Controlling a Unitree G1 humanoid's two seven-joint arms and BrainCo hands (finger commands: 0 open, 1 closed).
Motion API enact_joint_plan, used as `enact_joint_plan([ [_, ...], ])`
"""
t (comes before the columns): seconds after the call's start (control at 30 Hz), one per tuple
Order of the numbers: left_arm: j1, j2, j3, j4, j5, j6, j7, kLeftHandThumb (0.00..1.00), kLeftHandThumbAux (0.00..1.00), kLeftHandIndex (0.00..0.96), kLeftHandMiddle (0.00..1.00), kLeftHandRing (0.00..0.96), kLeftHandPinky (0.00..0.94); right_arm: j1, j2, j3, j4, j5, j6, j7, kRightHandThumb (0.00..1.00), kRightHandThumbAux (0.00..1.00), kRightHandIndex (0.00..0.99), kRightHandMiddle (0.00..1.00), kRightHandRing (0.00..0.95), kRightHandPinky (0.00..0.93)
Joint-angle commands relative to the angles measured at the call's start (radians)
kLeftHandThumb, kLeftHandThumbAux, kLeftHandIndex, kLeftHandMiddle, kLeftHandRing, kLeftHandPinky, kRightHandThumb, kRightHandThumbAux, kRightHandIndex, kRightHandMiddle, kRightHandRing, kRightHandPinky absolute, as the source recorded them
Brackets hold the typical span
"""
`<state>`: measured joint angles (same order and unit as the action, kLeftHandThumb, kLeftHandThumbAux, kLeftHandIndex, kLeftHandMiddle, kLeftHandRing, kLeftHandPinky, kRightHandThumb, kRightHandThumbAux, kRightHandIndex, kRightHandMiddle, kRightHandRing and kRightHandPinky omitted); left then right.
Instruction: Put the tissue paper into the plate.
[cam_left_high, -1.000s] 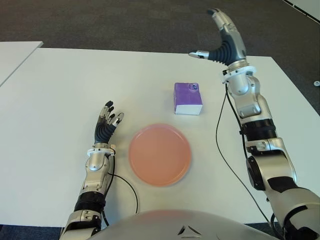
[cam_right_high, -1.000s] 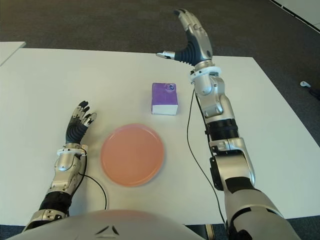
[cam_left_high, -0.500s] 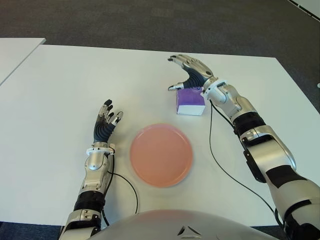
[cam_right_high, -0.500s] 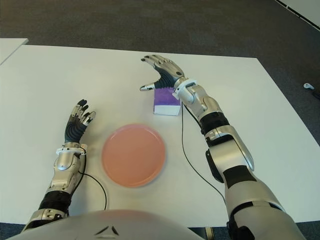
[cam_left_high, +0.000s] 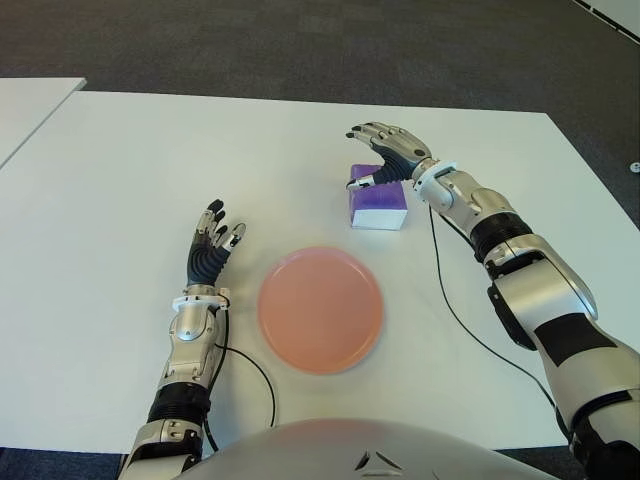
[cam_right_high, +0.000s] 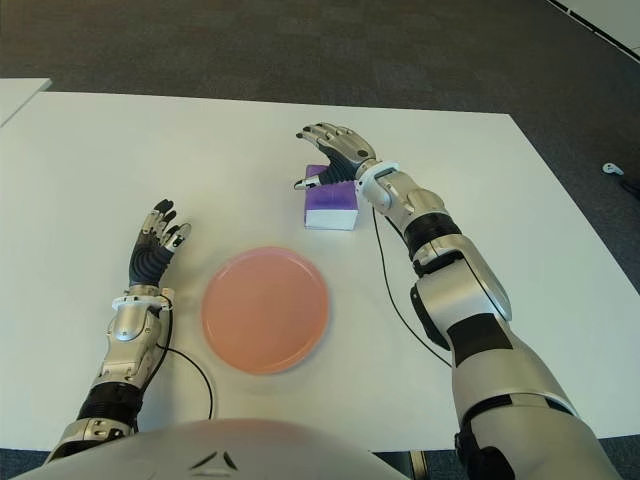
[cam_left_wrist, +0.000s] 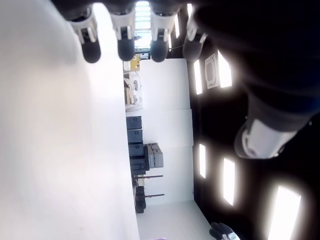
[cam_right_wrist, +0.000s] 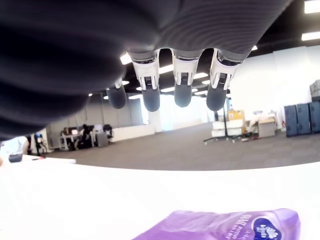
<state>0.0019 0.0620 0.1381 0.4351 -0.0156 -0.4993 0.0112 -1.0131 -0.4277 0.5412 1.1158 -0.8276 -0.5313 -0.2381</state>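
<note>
One bench (cam_left_high: 120, 160) carries everything. The pink plate (cam_left_high: 320, 309) sits empty, nearer the robot than the right hand (cam_left_high: 385, 152). That hand has come down from a raised pose a second ago and now hovers over the purple tissue paper (cam_left_high: 377, 203), fingers spread, holding nothing; judged ready to grasp. The left hand (cam_left_high: 211, 247) shows beside the plate, on its left, fingers relaxed. The right wrist view shows a gap between fingertips (cam_right_wrist: 151, 101) and pack, unclear in the eye views.

right hand (cam_left_high: 385, 152) hiding far edge of tissue pack (cam_left_high: 377, 203), contact unclear
</note>
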Motion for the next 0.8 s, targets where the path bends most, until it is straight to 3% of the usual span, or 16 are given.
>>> enact_joint_plan([
  [0.03,0.032,-0.011,-0.001,0.028,-0.007,0.029,0.003,0.000,0.581,0.000,0.000,0.000,0.000,-0.018,0.008,0.028,0.050,-0.021,0.020,-0.023,0.251,0.325,0.000,0.000,0.000,0.000],
  [0.3,0.038,-0.007,-0.002,0.025,-0.003,0.027,0.005,0.000,0.583,0.000,0.000,0.000,0.000,-0.026,0.014,0.046,0.092,-0.015,0.036,-0.034,0.256,0.317,0.000,0.000,0.000,0.000],
  [0.8,0.032,-0.001,0.007,0.050,-0.012,0.008,-0.001,0.000,0.588,0.000,0.000,0.000,0.000,-0.023,-0.005,0.020,0.106,0.028,0.064,0.029,0.248,0.334,0.000,0.000,0.000,0.000],
])
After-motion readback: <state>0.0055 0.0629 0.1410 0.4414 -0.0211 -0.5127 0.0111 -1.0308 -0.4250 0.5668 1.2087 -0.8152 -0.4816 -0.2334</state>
